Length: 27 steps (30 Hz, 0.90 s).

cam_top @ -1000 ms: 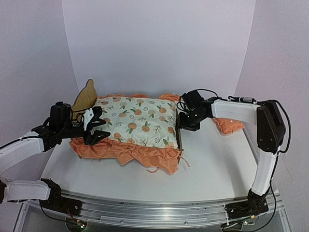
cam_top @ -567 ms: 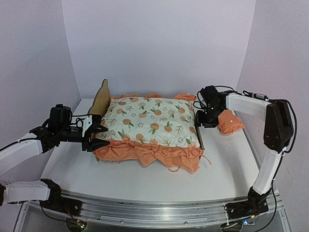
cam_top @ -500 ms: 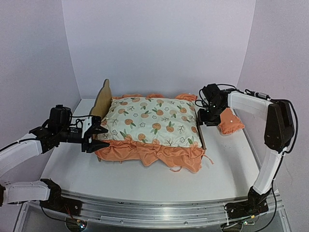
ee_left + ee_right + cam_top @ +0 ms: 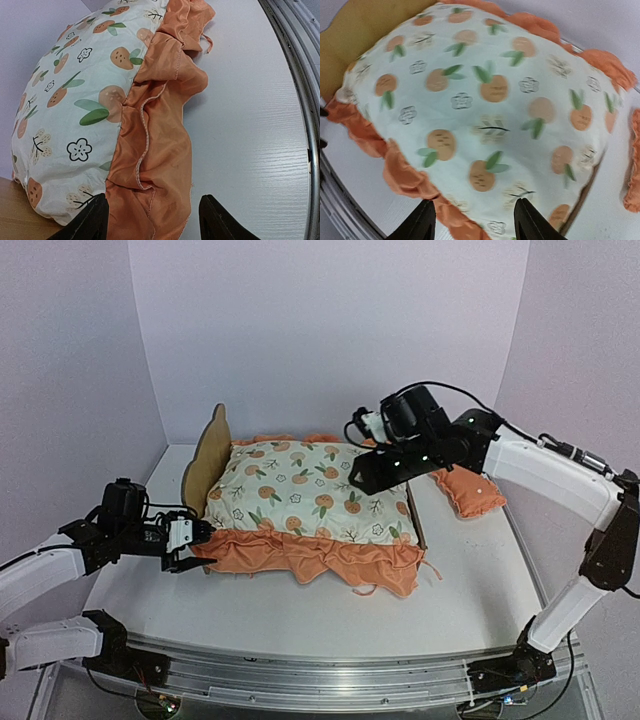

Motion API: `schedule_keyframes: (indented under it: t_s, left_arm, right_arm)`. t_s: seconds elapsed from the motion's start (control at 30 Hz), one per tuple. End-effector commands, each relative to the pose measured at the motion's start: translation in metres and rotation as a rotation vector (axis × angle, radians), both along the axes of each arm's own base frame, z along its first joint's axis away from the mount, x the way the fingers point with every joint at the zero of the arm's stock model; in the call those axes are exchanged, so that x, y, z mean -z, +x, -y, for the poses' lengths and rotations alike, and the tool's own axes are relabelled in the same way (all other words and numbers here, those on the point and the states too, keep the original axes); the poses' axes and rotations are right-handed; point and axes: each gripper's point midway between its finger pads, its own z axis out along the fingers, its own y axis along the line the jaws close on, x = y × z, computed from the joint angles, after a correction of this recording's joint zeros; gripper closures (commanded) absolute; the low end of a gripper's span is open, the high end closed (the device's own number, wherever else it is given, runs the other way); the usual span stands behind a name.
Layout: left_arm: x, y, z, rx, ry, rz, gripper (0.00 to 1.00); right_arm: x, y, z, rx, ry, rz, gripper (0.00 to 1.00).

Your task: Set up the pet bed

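Nearest, by the bench's left edge, the left gripper [image 4: 197, 546] has its fingers spread and empty, just beside the orange ruffle of the mattress pad [image 4: 310, 495]. The pet bed [image 4: 206, 458] stands mid-bench under that pad, with its headboard toward the left edge. The right gripper [image 4: 362, 480] hovers over the pad, spread and holding nothing. An orange pillow [image 4: 470, 490] lies near the right edge.

Right end effector [image 4: 360, 483] is off the pet bed [image 4: 205, 455], above the mattress pad [image 4: 300, 502] now, and the left end effector [image 4: 197, 548] sits lower, backed off.
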Motion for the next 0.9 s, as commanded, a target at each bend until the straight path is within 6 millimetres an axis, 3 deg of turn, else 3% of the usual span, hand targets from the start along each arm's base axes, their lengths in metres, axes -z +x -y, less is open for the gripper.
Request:
schedule_keyframes:
  t_s: [0.0, 0.17, 0.33, 0.53, 0.73, 0.87]
  left_arm:
    - [-0.004, 0.01, -0.004, -0.03, 0.017, 0.104, 0.36]
    - [0.008, 0.01, -0.011, -0.046, 0.061, 0.121, 0.36]
    - [0.002, 0.011, -0.015, -0.095, 0.051, 0.106, 0.36]
    - [-0.001, 0.009, -0.018, -0.119, 0.04, 0.08, 0.36]
    - [-0.004, 0.013, -0.017, -0.129, 0.03, 0.089, 0.36]
    - [-0.004, 0.014, -0.015, -0.122, 0.028, 0.091, 0.35]
  right_arm:
    - [0.011, -0.025, -0.084, -0.266, 0.016, 0.11, 0.44]
    - [0.041, -0.053, -0.184, -0.532, 0.065, 0.162, 0.43]
    - [0.07, -0.061, -0.243, -0.64, 0.084, 0.149, 0.42]
    - [0.089, -0.052, -0.263, -0.612, 0.094, 0.156, 0.49]
    - [0.119, -0.039, -0.25, -0.561, -0.009, 0.197, 0.63]
    - [0.13, -0.038, -0.246, -0.572, -0.05, 0.206, 0.65]
